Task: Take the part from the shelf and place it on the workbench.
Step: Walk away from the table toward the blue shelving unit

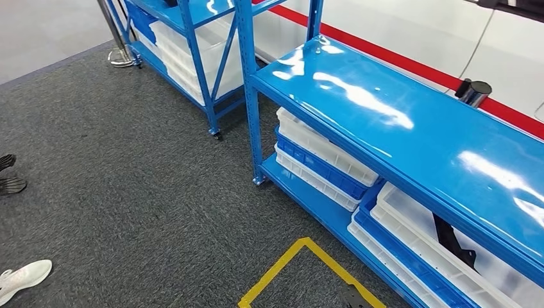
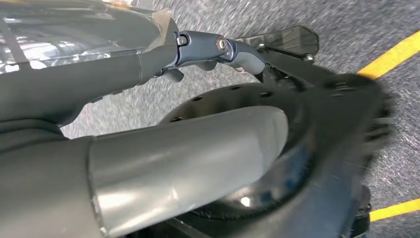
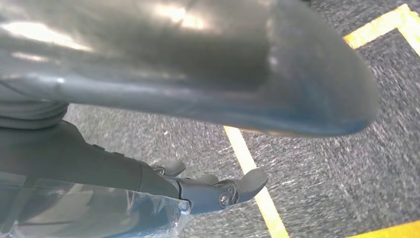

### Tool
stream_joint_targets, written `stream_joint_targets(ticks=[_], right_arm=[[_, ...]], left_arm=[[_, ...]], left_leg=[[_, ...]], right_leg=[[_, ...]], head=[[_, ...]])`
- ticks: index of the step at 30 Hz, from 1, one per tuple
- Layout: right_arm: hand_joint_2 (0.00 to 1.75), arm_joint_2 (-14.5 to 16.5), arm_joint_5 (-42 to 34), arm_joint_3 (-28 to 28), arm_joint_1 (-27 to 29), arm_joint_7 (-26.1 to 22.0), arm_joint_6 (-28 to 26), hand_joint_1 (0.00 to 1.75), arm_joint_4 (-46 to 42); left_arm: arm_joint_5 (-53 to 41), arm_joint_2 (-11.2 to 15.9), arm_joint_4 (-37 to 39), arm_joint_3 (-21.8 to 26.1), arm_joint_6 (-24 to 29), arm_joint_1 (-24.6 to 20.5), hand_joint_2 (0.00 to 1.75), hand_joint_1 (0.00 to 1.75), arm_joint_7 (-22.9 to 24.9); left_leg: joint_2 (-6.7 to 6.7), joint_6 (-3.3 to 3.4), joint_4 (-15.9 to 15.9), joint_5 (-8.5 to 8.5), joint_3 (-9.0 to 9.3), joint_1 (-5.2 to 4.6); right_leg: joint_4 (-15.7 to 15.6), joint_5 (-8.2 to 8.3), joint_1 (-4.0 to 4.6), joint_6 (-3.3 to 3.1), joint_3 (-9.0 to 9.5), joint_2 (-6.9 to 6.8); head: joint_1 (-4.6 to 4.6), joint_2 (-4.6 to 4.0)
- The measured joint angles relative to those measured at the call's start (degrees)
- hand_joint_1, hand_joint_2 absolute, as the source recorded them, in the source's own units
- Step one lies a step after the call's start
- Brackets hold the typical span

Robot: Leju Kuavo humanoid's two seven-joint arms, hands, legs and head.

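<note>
Across the grey carpet ahead and to the robot's right stands a long blue rack. Its glossy top is bare, and white and blue trays are stacked on its low shelf. One tray holds a second black piece lying slantwise. A square of yellow tape marks the floor just before the rack.

The black part, a ring with small holes and an arm running off it, is already in the left hand, clamped between the thick thumb and a dark finger and hanging low over the tape. The right hand holds nothing, its fingers apart above the carpet.

So the set-down falls to the left arm. If that glossy top is the workbench, which I cannot tell for sure, the part must travel up, forward and rightward.
</note>
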Motion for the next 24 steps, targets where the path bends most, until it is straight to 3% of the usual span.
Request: stream_joint_targets(ticks=[2, 4, 5, 7, 9, 11, 12, 13, 15, 17, 19, 20, 22, 24], right_arm=[[0.00, 0.1, -0.1, 0.0, 0.0, 0.1, 0.0, 0.00, 0.0], [0.00, 0.0, -0.3, -0.1, 0.2, 0.3, 0.0, 0.00, 0.0], [0.00, 0.0, -0.4, -0.1, 0.3, 0.4, 0.0, 0.00, 0.0], [0.00, 0.0, -0.5, -0.2, 0.4, 0.4, 0.0, 0.00, 0.0], [0.00, 0.0, -0.6, -0.3, 0.1, 0.5, 0.0, 0.00, 0.0], [0.00, -0.2, -0.6, -0.4, 0.1, 0.5, 0.0, 0.00, 0.0], [0.00, -0.2, -0.6, -0.4, 0.2, 0.5, 0.0, 0.00, 0.0], [0.00, -0.3, -0.7, -0.4, 0.3, 0.5, -0.1, 0.00, 0.0], [0.00, -0.4, -0.6, -0.4, 0.2, 0.5, -0.1, 0.00, 0.0], [0.00, -0.4, -0.6, -0.5, 0.1, 0.5, -0.2, 0.00, 0.0], [0.00, -0.4, -0.6, -0.5, 0.1, 0.6, -0.2, 0.00, 0.1], [0.00, -0.3, -0.6, -0.5, 0.2, 0.6, -0.2, 0.00, 0.1], [0.00, -0.3, -0.6, -0.5, 0.3, 0.8, -0.4, 0.00, 0.1], [0.00, -0.2, -0.6, -0.6, 0.2, 0.8, -0.5, 0.00, 0.1]], left_arm=[[0.1, 0.0, 0.0, 0.0, 0.4, -0.1, 0.00, 0.00, 0.0], [0.0, 0.0, 0.0, 0.0, 0.8, -0.2, 0.00, 0.00, -0.1], [-0.1, -0.1, 0.0, 0.0, 0.9, -0.3, 0.00, 0.00, -0.1], [-0.2, -0.2, 0.0, 0.0, 0.9, -0.4, 0.00, 0.00, -0.1], [-0.5, -0.1, -0.1, -0.1, 1.0, -0.3, 0.00, 0.00, 0.1], [-0.5, -0.1, -0.1, -0.1, 1.3, -0.3, 0.00, 0.00, 0.6], [-0.1, 0.0, 0.0, -0.1, 1.5, -0.3, 0.00, 0.00, 0.8], [0.4, 0.0, 0.0, -0.1, 1.8, -0.3, 0.00, 0.00, 1.0], [1.1, 0.4, 0.0, 0.0, 2.1, -0.3, 0.00, 0.00, 1.3], [1.4, 0.9, 0.1, 0.0, 2.2, -0.3, 0.00, 0.00, 1.4], [1.6, 1.2, 0.2, 0.0, 2.6, -0.6, 0.00, 0.00, 1.6], [1.8, 1.3, 0.2, 0.0, 3.3, -0.8, 0.00, 0.00, 1.9], [2.9, 1.2, 0.5, 0.4, 6.8, -1.1, 0.00, 0.00, 3.1], [4.2, 1.0, 0.7, 1.2, 11.0, -1.2, 0.00, 0.00, 4.7]], left_leg=[[-1.23, 0.20, -3.0, 0.75, 1.23, -0.20], [-0.07, 0.65, -3.6, 0.98, 1.34, -0.50], [0.61, 1.04, -4.0, 1.26, 1.47, -0.53], [2.18, 1.80, -4.9, 1.81, 1.68, -0.44], [3.85, 2.07, -5.0, 1.92, 1.62, -0.57], [5.51, 2.01, -5.0, 1.86, 1.50, -0.58], [6.24, 1.93, -5.0, 1.81, 1.51, -0.53], [6.94, 1.78, -5.0, 1.73, 1.58, -0.44], [8.21, 1.14, -4.9, 1.36, 1.94, -0.57], [9.36, 0.34, -4.7, 0.93, 2.45, -0.89], [10.51, -0.28, -4.9, 0.68, 2.98, -0.82], [10.39, -0.62, -4.8, 0.38, 3.14, -0.56], [7.53, -1.15, -1.8, -1.93, 2.10, -0.06], [4.02, -1.29, 5.4, -5.92, -1.25, 0.14]], right_leg=[[0.0, 0.16, 0.05, 0.43, -0.38, 1.13], [-0.1, 0.45, -0.15, 1.19, -1.01, 2.29], [0.3, 0.32, -0.20, 1.44, -1.45, 1.89], [3.7, -1.44, -0.03, 1.42, -3.46, -0.92], [11.1, -4.63, -0.11, 1.15, -7.15, -3.91], [16.1, -6.17, -0.47, 1.63, -9.50, -4.78], [15.5, -5.69, -0.67, 2.20, -9.03, -5.05], [12.4, -4.46, -0.88, 2.89, -7.27, -5.58], [3.9, -1.76, -1.06, 3.84, -2.32, -8.41], [-0.3, -0.62, -0.92, 3.44, 0.08, -10.16], [-0.4, -0.59, -0.76, 2.47, -0.16, -9.02], [-0.5, -0.52, -0.92, 2.07, -0.14, -8.35], [-0.6, -0.26, -1.26, 1.09, 0.06, -6.97], [-0.6, -0.07, -1.14, 0.41, 0.02, -5.55]], head=[[0.02, 0.00], [0.03, 0.00], [0.03, 0.00], [0.19, 0.00], [0.33, 0.00], [0.35, 0.00], [0.36, 0.00], [0.37, 0.00], [0.40, 0.00], [0.28, 0.00], [0.12, 0.00], [0.10, 0.00], [0.05, 0.00], [-0.03, 0.00]])
